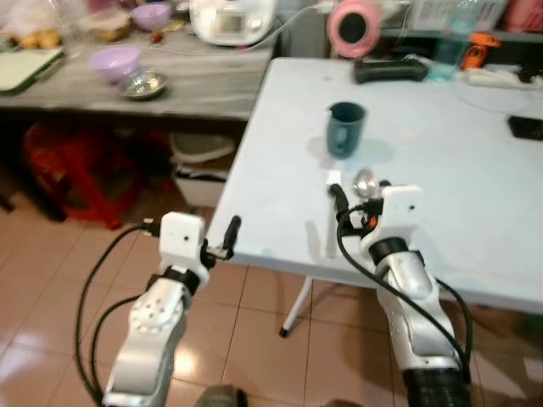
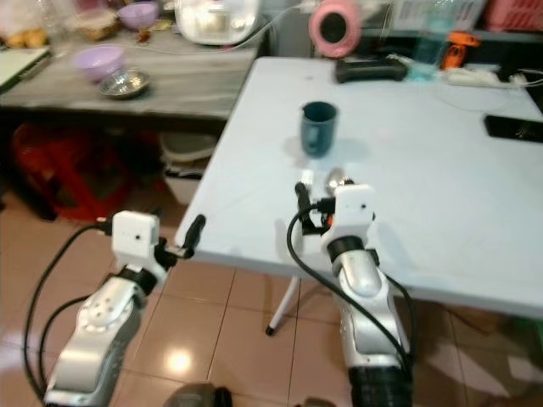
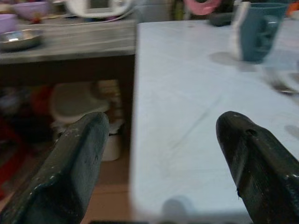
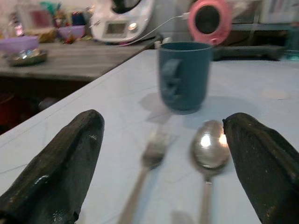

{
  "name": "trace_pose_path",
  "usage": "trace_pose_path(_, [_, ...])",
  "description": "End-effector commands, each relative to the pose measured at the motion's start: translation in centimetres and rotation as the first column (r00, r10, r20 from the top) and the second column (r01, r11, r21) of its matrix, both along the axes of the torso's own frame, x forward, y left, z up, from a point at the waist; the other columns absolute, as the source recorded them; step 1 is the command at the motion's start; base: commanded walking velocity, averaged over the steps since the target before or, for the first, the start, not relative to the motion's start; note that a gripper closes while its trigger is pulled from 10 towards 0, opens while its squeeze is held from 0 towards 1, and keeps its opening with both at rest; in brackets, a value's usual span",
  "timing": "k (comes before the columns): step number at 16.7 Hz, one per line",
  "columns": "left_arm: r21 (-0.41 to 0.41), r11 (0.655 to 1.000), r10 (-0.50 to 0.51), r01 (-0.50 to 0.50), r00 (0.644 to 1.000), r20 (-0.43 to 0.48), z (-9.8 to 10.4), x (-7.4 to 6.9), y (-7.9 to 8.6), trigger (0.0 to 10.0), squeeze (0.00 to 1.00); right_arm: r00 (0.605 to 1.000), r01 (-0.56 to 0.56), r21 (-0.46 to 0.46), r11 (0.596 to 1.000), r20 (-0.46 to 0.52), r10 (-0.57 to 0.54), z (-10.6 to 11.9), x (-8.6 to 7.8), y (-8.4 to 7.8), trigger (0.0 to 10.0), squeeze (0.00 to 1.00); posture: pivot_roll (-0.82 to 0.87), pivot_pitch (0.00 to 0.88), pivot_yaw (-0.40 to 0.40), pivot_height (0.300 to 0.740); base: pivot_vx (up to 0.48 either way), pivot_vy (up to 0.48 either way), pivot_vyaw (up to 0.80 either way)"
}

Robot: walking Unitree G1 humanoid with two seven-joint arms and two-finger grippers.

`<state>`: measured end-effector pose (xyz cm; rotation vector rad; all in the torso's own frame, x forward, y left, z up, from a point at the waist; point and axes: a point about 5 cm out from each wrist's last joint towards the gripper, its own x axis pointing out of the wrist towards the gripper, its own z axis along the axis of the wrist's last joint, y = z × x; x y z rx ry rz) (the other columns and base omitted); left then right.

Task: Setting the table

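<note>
Fork (image 4: 150, 156), spoon (image 4: 209, 148) and cup (image 4: 183, 75) lie near the bench's (image 1: 475, 212) front edge; we judge plates remain. Both pincers, right (image 4: 163, 163) and left (image 3: 161, 158), gape empty.

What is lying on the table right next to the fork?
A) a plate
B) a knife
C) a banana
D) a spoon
D: a shiny spoon lies beside the fork on the table, just in front of the blue cup, between the open fingers of the right gripper.

Pale blue table (image 1: 475, 212), grey wooden sideboard (image 1: 195, 85), terracotta tiled floor (image 1: 51, 280)
</note>
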<state>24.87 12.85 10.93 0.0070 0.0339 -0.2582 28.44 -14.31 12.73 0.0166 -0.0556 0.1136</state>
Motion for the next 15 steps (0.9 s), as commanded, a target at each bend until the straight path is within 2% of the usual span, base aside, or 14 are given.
trace_pose_path(1, [0.018,1.0,0.024,-0.024,1.0,-0.009,0.0,-0.2,0.6,10.0,0.0,1.0,0.012,0.037,0.999,0.003,-0.012,0.5,0.4,0.3,10.0,0.0,0.01,0.1,0.068,0.74,0.0,0.0,0.0])
trace_pose_path(4, [0.018,1.0,0.006,-0.005,1.0,-0.018,-0.1,-0.5,0.2,10.0,0.0,0.996,0.082,0.029,0.996,-0.029,-0.081,0.0,0.5,-0.3,10.0,0.0,0.01,0.112,0.071,0.74,0.0,0.0,0.0])
trace_pose_path(8, [0.023,1.0,-0.001,0.002,0.999,-0.032,-0.2,-0.8,0.4,10.0,0.0,0.986,0.149,0.014,0.989,-0.083,-0.148,-0.1,1.6,-0.6,10.0,0.0,0.01,0.142,0.071,0.74,0.0,0.0,0.0])
trace_pose_path(11, [0.025,1.0,-0.003,0.004,0.999,-0.038,-0.2,-1.1,0.3,10.0,0.0,0.989,0.121,0.021,0.992,-0.092,-0.118,0.7,3.0,0.3,10.0,0.0,0.01,0.157,0.069,0.74,0.0,0.0,0.0])
trace_pose_path(13, [0.028,1.0,-0.001,0.003,0.999,-0.04,-0.2,-1.1,0.4,10.0,0.0,0.992,0.097,0.024,0.995,-0.08,-0.095,1.5,3.3,1.0,10.0,0.0,0.01,0.154,0.063,0.74,0.0,0.0,0.0])
trace_pose_path(15, [0.031,1.0,0.003,-0.002,0.999,-0.037,-0.1,-0.9,0.6,10.0,0.0,0.992,0.065,0.024,0.998,-0.109,-0.062,1.5,3.1,1.8,10.0,0.0,0.02,0.153,0.061,0.74,0.0,0.0,0.0])
